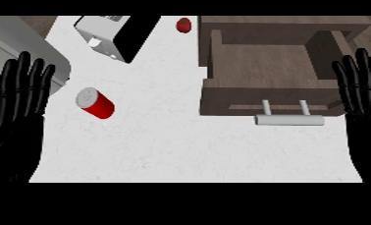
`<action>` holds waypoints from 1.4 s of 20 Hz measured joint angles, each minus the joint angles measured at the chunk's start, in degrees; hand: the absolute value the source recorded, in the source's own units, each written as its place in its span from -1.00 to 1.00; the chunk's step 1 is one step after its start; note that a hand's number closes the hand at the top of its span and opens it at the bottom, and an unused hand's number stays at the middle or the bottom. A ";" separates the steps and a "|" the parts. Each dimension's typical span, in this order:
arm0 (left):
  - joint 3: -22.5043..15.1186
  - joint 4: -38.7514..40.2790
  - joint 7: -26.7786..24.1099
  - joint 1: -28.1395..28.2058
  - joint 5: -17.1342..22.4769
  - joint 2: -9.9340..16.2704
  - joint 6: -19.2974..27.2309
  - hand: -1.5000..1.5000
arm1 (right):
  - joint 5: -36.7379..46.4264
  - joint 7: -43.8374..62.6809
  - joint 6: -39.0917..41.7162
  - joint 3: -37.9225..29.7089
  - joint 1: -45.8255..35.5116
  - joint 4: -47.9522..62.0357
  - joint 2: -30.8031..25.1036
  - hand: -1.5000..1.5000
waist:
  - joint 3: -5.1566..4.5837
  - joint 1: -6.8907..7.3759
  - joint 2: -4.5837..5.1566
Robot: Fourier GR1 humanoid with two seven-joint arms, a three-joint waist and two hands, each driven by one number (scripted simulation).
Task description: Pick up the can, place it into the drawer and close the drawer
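Note:
A red can (95,103) with a grey lid stands on the white counter (181,145) at the left. The wooden drawer (264,69) is pulled open at the right, its inside bare, with a grey handle (288,119) on its front. My left hand (23,91) rests open at the left edge, fingers up, a short way left of the can. At the right edge my right hand (355,84) rests open beside the drawer's right side. Neither hand touches anything.
A white and black appliance (116,35) stands at the back of the counter. A small red round object (184,24) lies at the back, left of the drawer. A grey boxy object (29,42) shows at the far left.

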 measured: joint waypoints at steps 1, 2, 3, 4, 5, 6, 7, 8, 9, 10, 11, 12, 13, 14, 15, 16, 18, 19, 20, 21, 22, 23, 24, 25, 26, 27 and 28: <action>0.14 0.44 -0.49 0.04 0.32 -0.08 -0.44 -1.00 | 0.14 0.70 -0.18 -0.13 -0.77 0.20 0.14 -1.00 | 0.09 -0.06 -0.15; 0.68 1.63 -0.43 -1.68 0.92 0.20 -0.84 -1.00 | 0.38 -0.07 -0.11 -0.12 -0.76 0.82 0.36 -1.00 | 0.15 -0.16 -0.27; 1.29 3.45 -1.43 -2.93 1.67 0.56 -1.69 -1.00 | 0.87 0.06 -0.60 0.23 -1.35 1.05 0.87 -1.00 | 0.21 -0.24 -0.34; 0.99 4.22 -2.24 -3.54 2.12 0.53 -2.46 -1.00 | 1.02 0.64 -0.89 0.12 -2.37 1.16 0.96 -1.00 | 0.25 -0.26 -0.41; 1.48 4.64 -2.45 -4.63 3.49 1.07 -3.62 -1.00 | 1.01 0.90 -1.15 0.02 -3.18 1.09 1.13 -1.00 | 0.27 -0.29 -0.46; 1.68 5.19 -2.76 -5.82 4.39 1.50 -4.61 -1.00 | 1.07 0.21 -1.39 0.01 -3.13 1.24 1.54 -1.00 | 0.29 -0.35 -0.51; 1.75 6.39 -0.52 -5.21 4.04 1.96 -4.43 -1.00 | 0.99 2.15 -1.77 -0.01 -2.13 1.95 1.83 -1.00 | 0.32 -0.51 -0.46; 1.50 7.36 1.46 -4.25 3.60 2.25 -4.32 -1.00 | 1.00 3.99 -2.19 0.04 -1.19 2.51 2.14 -1.00 | 0.34 -0.56 -0.45; 1.76 7.75 3.81 -3.86 3.85 2.80 -4.39 -1.00 | 0.83 5.82 -2.36 -0.31 -0.54 2.67 1.99 -1.00 | 0.36 -0.56 -0.49; 2.29 8.38 6.23 -4.46 4.22 3.40 -4.32 -1.00 | 0.65 7.06 -2.46 -0.51 -0.02 3.17 2.01 -1.00 | 0.38 -0.60 -0.51; 2.00 8.14 8.49 -4.53 4.05 3.59 -4.06 -1.00 | 0.83 8.52 -2.73 -0.54 0.31 3.40 2.02 -1.00 | 0.39 -0.56 -0.56; 2.26 7.85 10.46 -4.57 4.29 3.98 -4.04 -1.00 | 0.57 10.74 -2.89 -0.86 0.27 2.54 1.77 -1.00 | 0.41 -0.53 -0.59; 2.22 7.38 11.99 -4.19 4.35 4.11 -4.05 -1.00 | 0.38 11.45 -2.92 -1.40 -0.04 3.16 1.60 -1.00 | 0.40 -0.45 -0.64; 2.87 8.05 13.17 -4.92 4.76 4.50 -4.18 -1.00 | 0.06 12.29 -2.77 -1.64 0.47 2.57 1.52 -1.00 | 0.40 -0.47 -0.64; 3.53 8.42 13.77 -5.17 5.20 4.91 -4.60 -1.00 | -0.06 12.61 -2.52 -1.58 1.87 1.75 1.64 -1.00 | 0.40 -0.49 -0.67; 3.96 8.30 14.93 -5.46 5.43 5.26 -4.74 -1.00 | 0.34 12.18 -2.47 -1.07 3.72 0.73 2.09 -1.00 | 0.40 -0.52 -0.69; 4.04 7.04 17.10 -5.47 5.41 5.26 -4.74 -1.00 | -0.43 11.72 -1.55 -1.84 5.45 0.36 2.03 -1.00 | 0.39 -0.49 -0.72; 4.76 7.00 17.27 -5.21 5.93 5.48 -5.26 -1.00 | -0.50 10.85 -1.23 -2.03 6.21 0.76 2.27 -1.00 | 0.40 -0.47 -0.72; 5.09 7.25 17.68 -5.48 6.10 5.34 -5.21 -1.00 | 0.04 10.38 -1.11 -1.51 7.50 0.28 2.69 -1.00 | 0.41 -0.48 -0.72; 4.62 7.21 17.62 -5.24 5.46 4.66 -4.77 -1.00 | 0.01 9.94 -0.85 -1.37 8.98 -0.59 3.01 -1.00 | 0.41 -0.50 -0.73; 5.43 7.31 17.89 -5.22 6.25 4.85 -5.14 -1.00 | -1.12 9.48 0.00 -2.28 10.11 -0.97 2.73 -1.00 | 0.40 -0.51 -0.73; 5.23 6.83 18.82 -5.33 6.00 4.39 -4.53 -1.00 | -1.62 8.18 0.66 -2.88 11.15 -0.69 2.71 -1.00 | 0.40 -0.52 -0.74; 5.30 7.23 19.46 -6.06 5.79 4.10 -3.99 -1.00 | -2.27 7.39 1.32 -3.77 11.16 0.31 2.43 -1.00 | 0.40 -0.52 -0.74; 5.41 7.53 18.69 -5.20 5.68 3.76 -4.18 -1.00 | -2.60 7.03 1.82 -4.21 11.77 0.13 2.39 -1.00 | 0.42 -0.51 -0.73; 5.87 7.23 19.01 -4.94 5.95 3.82 -4.37 -1.00 | -2.17 7.02 1.96 -3.90 12.35 -0.50 2.70 -1.00 | 0.41 -0.50 -0.73; 6.41 7.68 19.45 -5.50 6.18 3.85 -4.25 -1.00 | -2.41 7.06 2.18 -4.29 12.12 -0.58 2.68 -1.00 | 0.41 -0.49 -0.73; 6.59 7.79 19.26 -5.14 6.21 3.63 -4.33 -1.00 | -3.13 6.79 2.78 -4.77 12.96 -1.08 2.74 -1.00 | 0.41 -0.49 -0.73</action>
